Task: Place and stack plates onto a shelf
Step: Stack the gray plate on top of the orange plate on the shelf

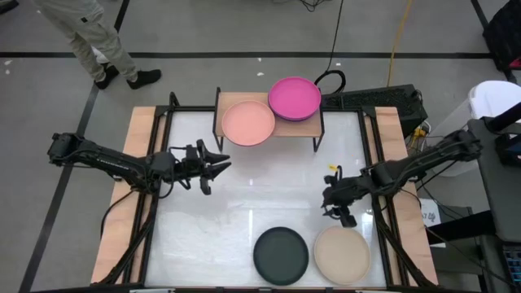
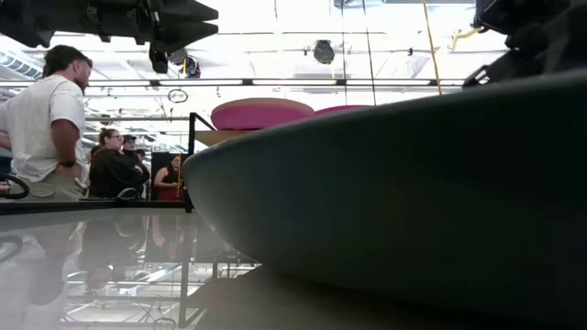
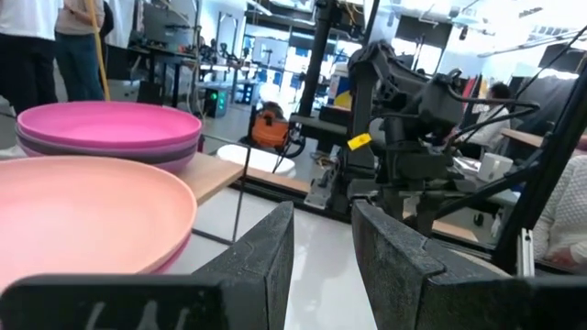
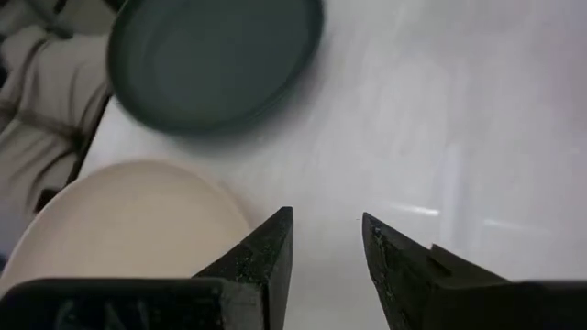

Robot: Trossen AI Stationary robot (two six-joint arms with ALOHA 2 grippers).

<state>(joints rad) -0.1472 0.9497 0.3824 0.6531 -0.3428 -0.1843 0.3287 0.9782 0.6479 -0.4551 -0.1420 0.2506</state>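
The light-wood shelf (image 1: 319,122) stands at the table's far edge. On it rest a salmon plate (image 1: 248,124) (image 3: 83,211) and, to its right, a magenta plate (image 1: 295,98) (image 3: 105,124) lying on a purple one (image 3: 119,152). A dark grey plate (image 1: 281,255) (image 4: 215,60) and a beige plate (image 1: 342,254) (image 4: 119,220) lie flat near the table's near edge. My left gripper (image 1: 218,163) (image 3: 323,247) is open above the table, in front of the shelf's left end and pointing right. My right gripper (image 1: 335,210) (image 4: 326,247) is open above the table, just beyond the beige plate.
The right arm (image 3: 404,119) shows across the table in the left wrist view. Bare white tabletop (image 1: 260,195) lies between the two grippers and between shelf and near plates. People stand beyond the far edge (image 2: 55,128). The dark grey plate (image 2: 413,202) fills most of the low view.
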